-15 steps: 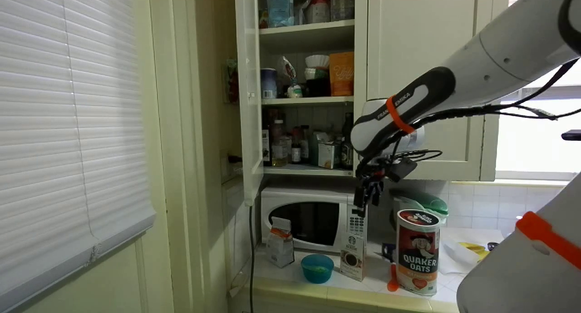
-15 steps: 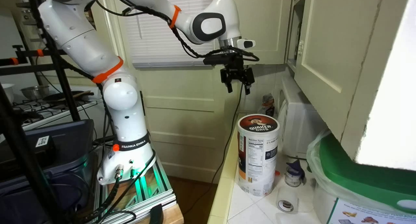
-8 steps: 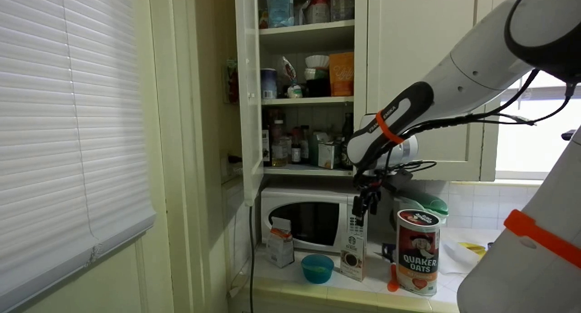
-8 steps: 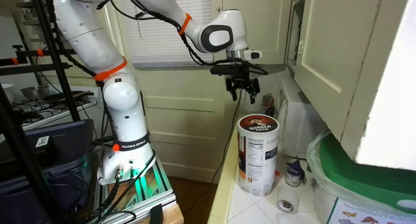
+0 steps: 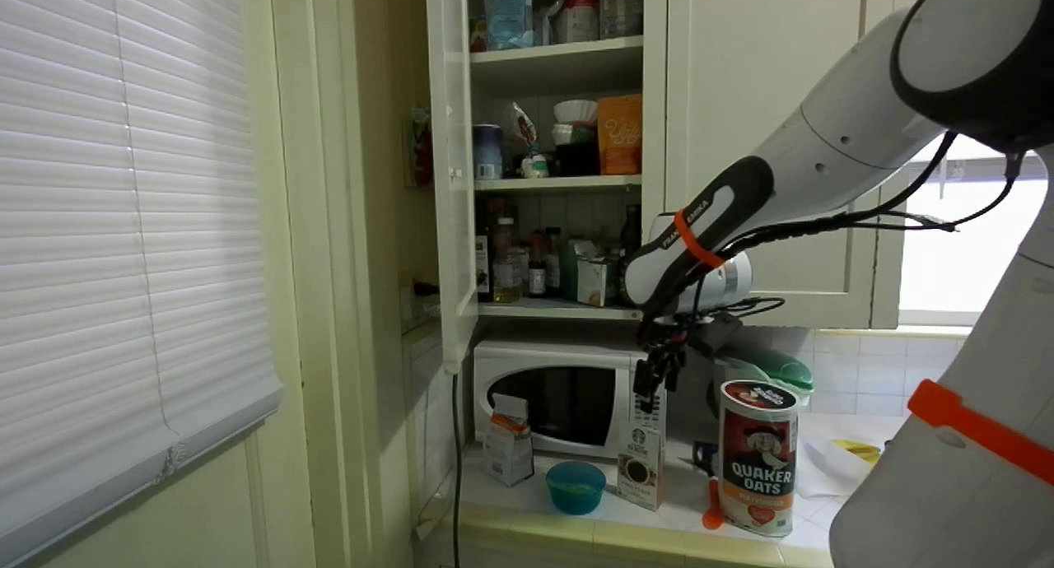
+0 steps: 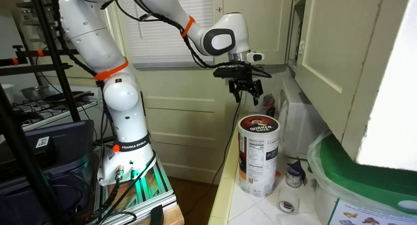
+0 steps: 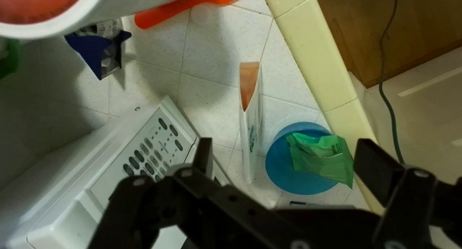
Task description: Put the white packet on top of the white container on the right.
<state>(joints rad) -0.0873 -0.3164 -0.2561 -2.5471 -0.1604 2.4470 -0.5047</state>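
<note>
- In an exterior view, the gripper (image 6: 246, 102) is hanging above the tabletop (image 6: 244, 213), its jaws standing spread. The white container (image 6: 259, 156) is standing upright just beside the yellow front edge.
- In an exterior view, the white packet (image 5: 641, 467) is standing upright near the front edge, between the blue bowl (image 5: 575, 502) and the white container. It is looking slim and flat, its pale face bearing a round emblem and a picture of a dark-filled cup. A whitish bag (image 5: 508, 449) is standing nearer the left edge; the microwave (image 5: 547, 399) is sitting farther back.
- In the wrist view, the fingers (image 7: 377, 169) are showing wide apart. The white packet is appearing as a narrow strip, seen almost edge-on, with a green emblem on its face and a tan patch at one end. The blue bowl is sitting close to the front edge, holding a green sachet (image 7: 323, 157).
</note>
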